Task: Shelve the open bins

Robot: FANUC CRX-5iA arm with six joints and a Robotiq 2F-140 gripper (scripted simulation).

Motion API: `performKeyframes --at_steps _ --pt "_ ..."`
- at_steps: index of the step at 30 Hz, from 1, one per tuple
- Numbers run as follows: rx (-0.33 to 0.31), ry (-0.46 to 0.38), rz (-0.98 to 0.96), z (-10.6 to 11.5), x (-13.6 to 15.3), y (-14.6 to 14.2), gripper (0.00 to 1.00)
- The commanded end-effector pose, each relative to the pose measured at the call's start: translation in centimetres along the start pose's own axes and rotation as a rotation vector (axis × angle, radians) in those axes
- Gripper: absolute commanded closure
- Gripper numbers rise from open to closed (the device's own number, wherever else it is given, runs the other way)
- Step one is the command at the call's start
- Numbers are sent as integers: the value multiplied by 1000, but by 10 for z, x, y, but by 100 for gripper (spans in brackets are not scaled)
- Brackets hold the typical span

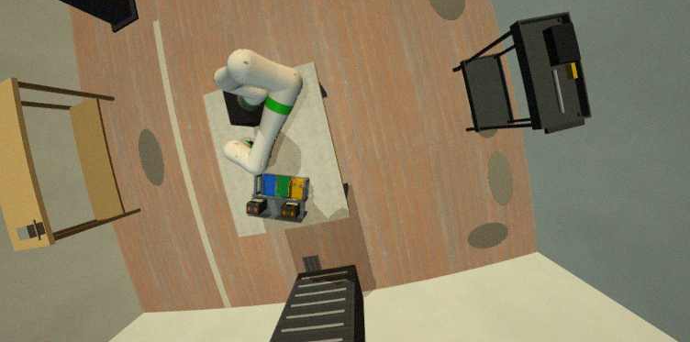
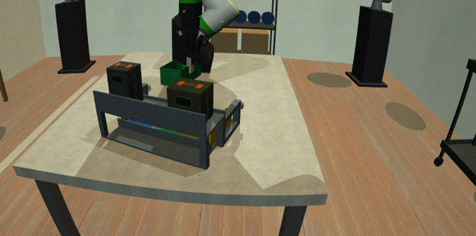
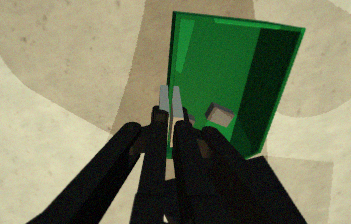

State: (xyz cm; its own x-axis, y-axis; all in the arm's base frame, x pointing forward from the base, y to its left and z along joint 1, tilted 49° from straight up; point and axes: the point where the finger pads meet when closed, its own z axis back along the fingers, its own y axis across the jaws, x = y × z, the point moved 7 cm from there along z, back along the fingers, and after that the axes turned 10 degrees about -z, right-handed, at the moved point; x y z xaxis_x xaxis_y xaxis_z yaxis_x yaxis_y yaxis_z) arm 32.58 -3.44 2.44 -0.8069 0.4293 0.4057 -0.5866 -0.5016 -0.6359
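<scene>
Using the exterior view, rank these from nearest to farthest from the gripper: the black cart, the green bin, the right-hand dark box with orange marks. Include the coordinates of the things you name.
1. Green bin (image 2: 170, 76) (image 3: 216, 65): its wall is between the fingers of the gripper (image 2: 190, 70) (image 3: 168, 97).
2. Right-hand dark box (image 1: 289, 210) (image 2: 178, 102): atop the shelf, toward the camera.
3. Black cart (image 1: 531, 49) (image 2: 463, 149): beyond the table, at the right edge.
</scene>
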Motion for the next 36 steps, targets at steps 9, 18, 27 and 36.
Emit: performKeyframes --at_steps 9,18,27,36 --pt "0 0 4 0 -4 -15 100" --pt "0 0 10 -1 -9 -33 100" --pt "0 0 18 -1 -16 -59 100" --pt "0 0 27 -2 -25 -90 100"
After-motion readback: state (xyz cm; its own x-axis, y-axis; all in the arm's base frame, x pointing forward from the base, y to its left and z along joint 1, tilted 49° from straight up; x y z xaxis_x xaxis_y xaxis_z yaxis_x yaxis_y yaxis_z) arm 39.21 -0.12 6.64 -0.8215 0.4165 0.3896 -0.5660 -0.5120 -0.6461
